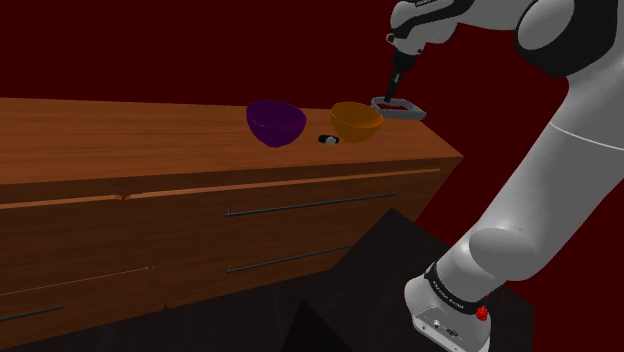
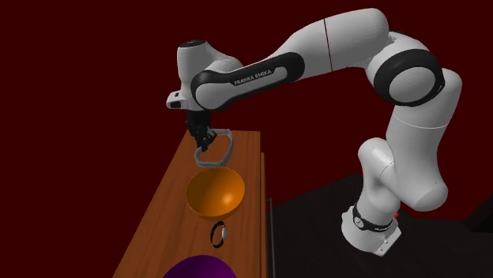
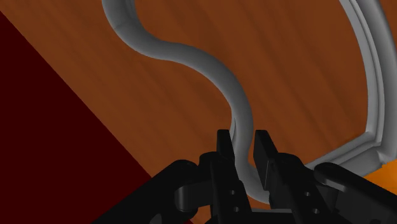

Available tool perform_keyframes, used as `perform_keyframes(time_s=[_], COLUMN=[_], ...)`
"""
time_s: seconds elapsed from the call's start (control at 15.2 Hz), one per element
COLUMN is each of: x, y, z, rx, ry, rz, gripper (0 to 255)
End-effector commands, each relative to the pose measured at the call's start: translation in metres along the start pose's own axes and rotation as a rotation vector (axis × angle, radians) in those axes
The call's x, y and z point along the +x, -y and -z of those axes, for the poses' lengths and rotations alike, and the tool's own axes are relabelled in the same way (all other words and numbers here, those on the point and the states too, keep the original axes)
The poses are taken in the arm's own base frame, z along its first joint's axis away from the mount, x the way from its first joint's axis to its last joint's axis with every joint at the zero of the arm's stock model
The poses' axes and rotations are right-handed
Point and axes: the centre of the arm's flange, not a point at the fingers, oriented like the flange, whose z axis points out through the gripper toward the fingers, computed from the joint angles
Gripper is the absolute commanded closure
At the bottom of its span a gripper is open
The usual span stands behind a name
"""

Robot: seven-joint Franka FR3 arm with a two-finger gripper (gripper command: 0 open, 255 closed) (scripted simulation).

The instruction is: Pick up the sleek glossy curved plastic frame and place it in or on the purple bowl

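The frame [image 3: 216,70] is a smooth, glossy grey band. It snakes in an S-curve up from between the jaws and sweeps round to a squared corner beyond them, over the streaked brown wood of the dresser top [image 1: 150,120]. The black gripper [image 3: 242,139] pinches that band, one finger on each side. The white arm stretches out long, with the hand pointing steeply down. A rounded orange bowl [image 2: 215,193] sits just beside the jaws, and the purple bowl [image 1: 275,122] lies farther off, past it.
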Motion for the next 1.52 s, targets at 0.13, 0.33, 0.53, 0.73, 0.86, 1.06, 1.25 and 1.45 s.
perform_keyframes(time_s=[0.13, 0.33, 0.53, 0.73, 0.86, 1.06, 1.25, 1.45], x=[0.000, 0.000, 0.000, 0.000, 0.000, 0.019, 0.049, 0.078], y=[-0.002, -0.003, -0.004, -0.005, -0.006, 0.011, 0.037, 0.064], z=[0.021, 0.037, 0.053, 0.068, 0.079, 0.084, 0.088, 0.093], rx=[0.000, 0.000, 0.000, 0.000, 0.000, 0.000, 0.000, 0.000], ry=[0.000, 0.000, 0.000, 0.000, 0.000, 0.000, 0.000, 0.000], rz=[0.000, 0.000, 0.000, 0.000, 0.000, 0.000, 0.000, 0.000], gripper=[255, 255, 255, 255, 255, 255, 255, 255])
